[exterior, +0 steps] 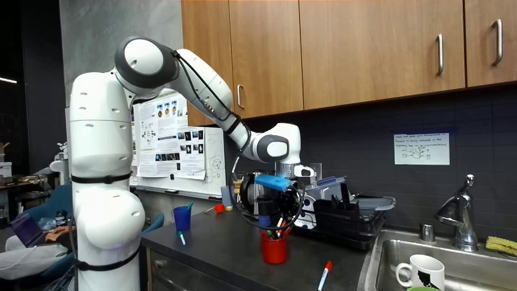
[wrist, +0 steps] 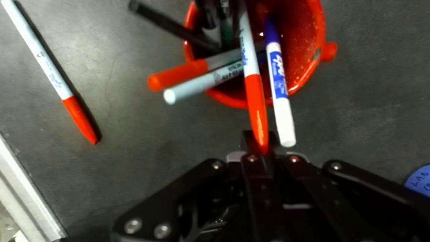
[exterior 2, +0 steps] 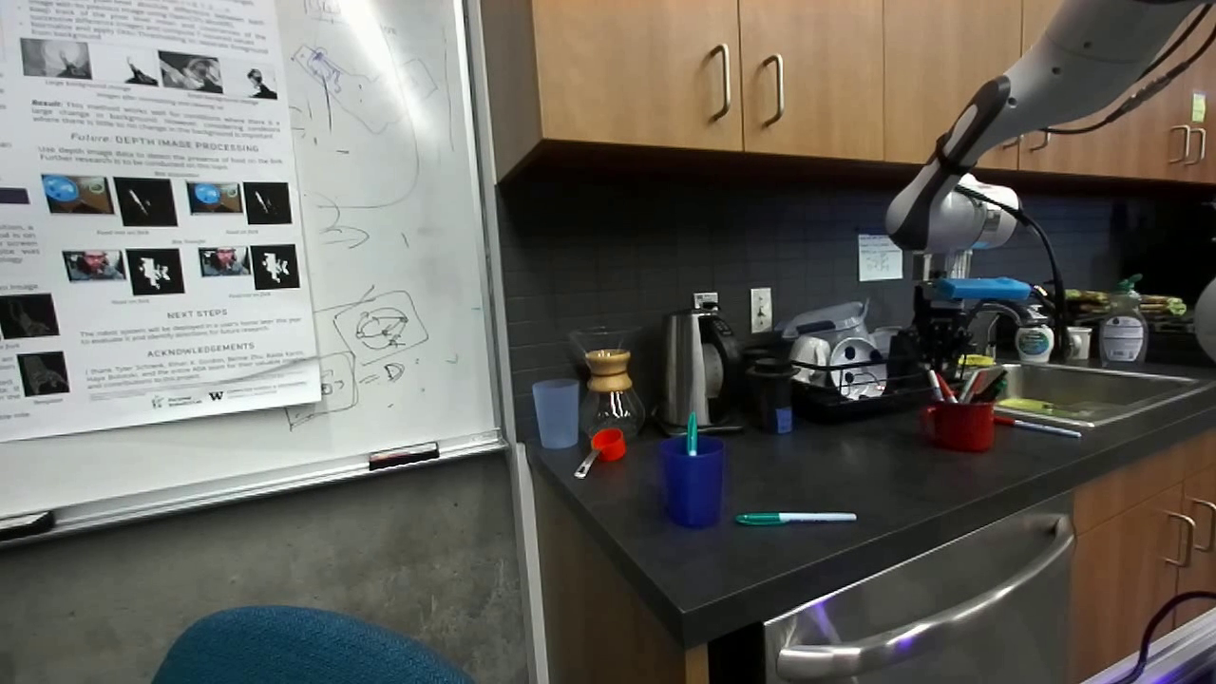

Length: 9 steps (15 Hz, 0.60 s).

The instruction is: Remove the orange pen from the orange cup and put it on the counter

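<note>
A: Largest first?
B: The dark counter [exterior 2: 836, 470]; white arm [exterior: 101, 149] extending over it.
A: The gripper [wrist: 261, 142]?
B: Fingertips close together — clenched on anything or not, cannot tell.
A: Next down?
B: The orange cup [exterior: 274, 251], upright on the counter.
A: Smallest?
B: Two in the cup, leaning over its rim: an orange-capped pen [wrist: 252, 79], cap crossing the fingertips in the wrist view, and a second orange-capped pen [wrist: 195, 69], well apart from them — which is the task's, cannot tell.

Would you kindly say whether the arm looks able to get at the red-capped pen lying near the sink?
Probably yes: nothing visible rests on that loose pen, though the fingers would likely first need to shift away from the crowded red cup.
</note>
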{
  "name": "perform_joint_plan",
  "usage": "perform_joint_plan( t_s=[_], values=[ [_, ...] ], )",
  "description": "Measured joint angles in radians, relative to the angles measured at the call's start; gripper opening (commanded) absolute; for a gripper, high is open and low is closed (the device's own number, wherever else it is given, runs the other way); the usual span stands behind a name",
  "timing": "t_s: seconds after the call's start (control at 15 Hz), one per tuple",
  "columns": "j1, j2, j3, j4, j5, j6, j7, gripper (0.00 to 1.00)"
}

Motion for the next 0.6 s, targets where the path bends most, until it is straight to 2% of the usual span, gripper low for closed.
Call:
perform_joint_plan(
  t_s=[0.6],
  values=[
    [0.000,-0.008,0.013,0.031,0.000,0.000,-0.002,0.02]
  ],
)
